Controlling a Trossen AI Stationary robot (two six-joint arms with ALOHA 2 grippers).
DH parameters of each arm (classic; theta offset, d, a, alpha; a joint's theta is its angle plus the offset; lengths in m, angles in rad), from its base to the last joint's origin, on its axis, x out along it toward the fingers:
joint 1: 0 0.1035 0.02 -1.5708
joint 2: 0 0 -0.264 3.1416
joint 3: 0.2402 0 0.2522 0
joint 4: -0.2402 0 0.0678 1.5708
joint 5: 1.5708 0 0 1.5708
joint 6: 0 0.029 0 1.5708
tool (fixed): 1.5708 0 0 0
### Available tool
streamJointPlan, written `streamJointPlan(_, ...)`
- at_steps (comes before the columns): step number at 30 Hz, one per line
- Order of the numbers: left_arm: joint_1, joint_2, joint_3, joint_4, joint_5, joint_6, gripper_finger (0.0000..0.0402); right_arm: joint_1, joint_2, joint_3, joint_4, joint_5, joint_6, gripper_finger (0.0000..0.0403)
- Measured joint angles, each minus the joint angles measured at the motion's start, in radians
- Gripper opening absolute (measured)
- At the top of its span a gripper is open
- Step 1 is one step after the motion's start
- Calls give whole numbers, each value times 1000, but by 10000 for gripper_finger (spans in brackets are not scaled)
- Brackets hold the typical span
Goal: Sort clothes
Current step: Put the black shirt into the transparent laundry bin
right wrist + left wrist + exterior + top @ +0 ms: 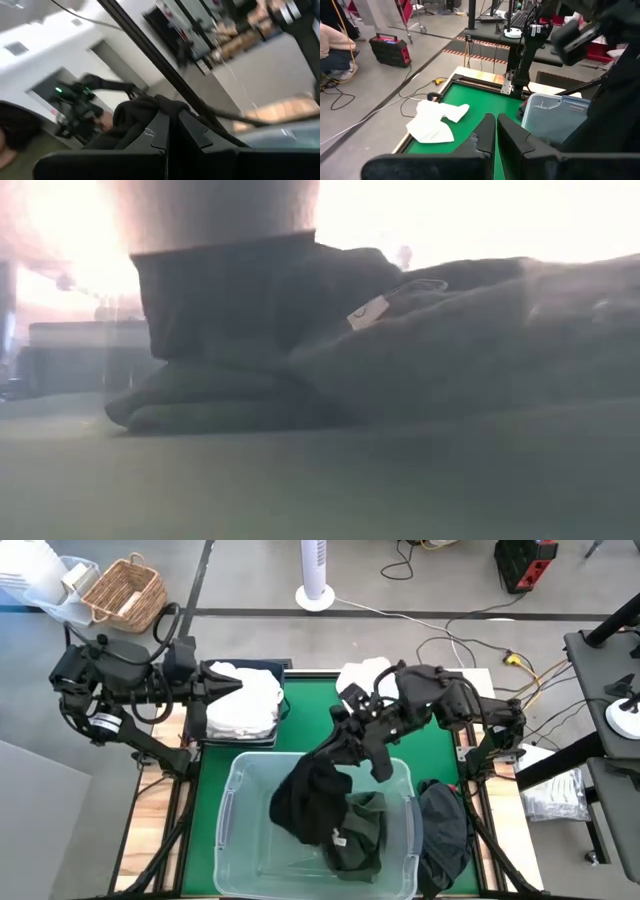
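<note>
My right gripper (342, 738) is shut on a black garment (312, 798) that hangs over the clear tub (232, 802). A dark green garment with a small white tag (368, 311) lies in the tub (362, 830). A pile of white clothes (245, 700) rests on the navy bin (272, 667) at the far left. My left gripper (496, 131) is shut and holds nothing, well above that pile (232, 686). Another white garment (365, 675) lies on the green mat at the far side, also seen in the left wrist view (436, 122). My right gripper pinches a bunched upper part of the black garment (144, 106) between its two fingers. The fingers come about level from the table's right. The cloth hangs slack below them (228, 295), and its lower end reaches down into the tub.
A dark garment (445, 828) lies beside the tub at the near right. A wicker basket (125, 592) and a white fan base (315, 595) stand on the floor beyond the table. A person (335, 42) crouches on the floor off the table's far side.
</note>
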State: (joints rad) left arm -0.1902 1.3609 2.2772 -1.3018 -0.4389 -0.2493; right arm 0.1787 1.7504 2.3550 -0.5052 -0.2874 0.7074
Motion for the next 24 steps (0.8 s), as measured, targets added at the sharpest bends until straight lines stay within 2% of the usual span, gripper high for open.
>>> streamJointPlan(14, 0, 11, 0, 0, 0, 31, 0, 0, 2, 0, -440, 3, 7, 12)
streamJointPlan(24, 0, 11, 0, 0, 0, 32, 0, 0, 10, -2, -775, 105, 7, 12)
